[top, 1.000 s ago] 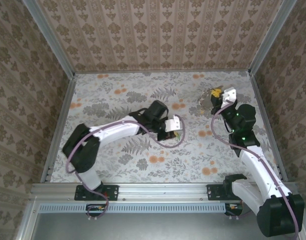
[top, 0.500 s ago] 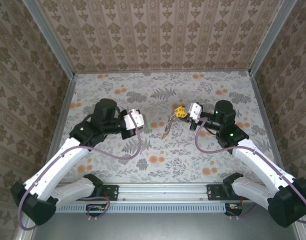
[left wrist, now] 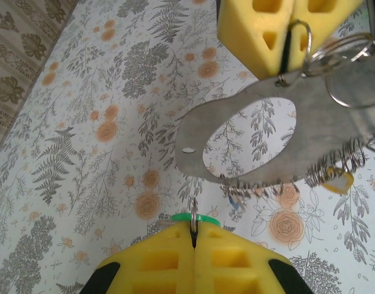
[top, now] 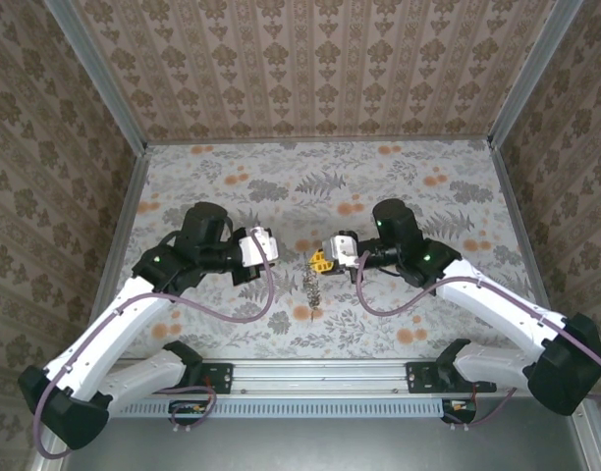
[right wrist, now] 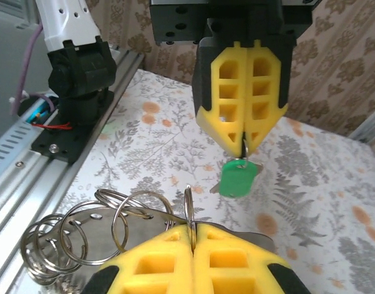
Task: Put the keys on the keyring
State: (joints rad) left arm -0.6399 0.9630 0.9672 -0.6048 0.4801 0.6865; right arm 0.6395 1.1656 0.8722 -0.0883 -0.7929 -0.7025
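Facing each other over the near middle of the flower-patterned table (top: 232, 186), the two arms meet almost tip to tip. The left gripper (top: 271, 242) comes in from the left and the right gripper (top: 320, 261) from the right. From the left wrist, the left gripper (left wrist: 192, 236) has its yellow pads (left wrist: 157, 260) pressed flat together. They pinch a green key (left wrist: 190, 217), with only a sliver of its green head showing above the seam. The right wrist camera looks back at that same left gripper (right wrist: 244, 144), and there the green key (right wrist: 238, 179) hangs head down from the closed tips. The right gripper (right wrist: 190, 236) is likewise clamped tight, nipping one upright split ring (right wrist: 187, 208) of the keyring (right wrist: 95, 228). The keyring (left wrist: 249, 141) is a flat grey metal plate with a large oval hole. It has a crowd of wire rings strung along its edge and dangles off the table from the right gripper (left wrist: 287, 52). From above, the keyring (top: 310, 285) hangs just below the two tips. Key and plate sit close, with a strip of tabletop showing between them in the left wrist view.
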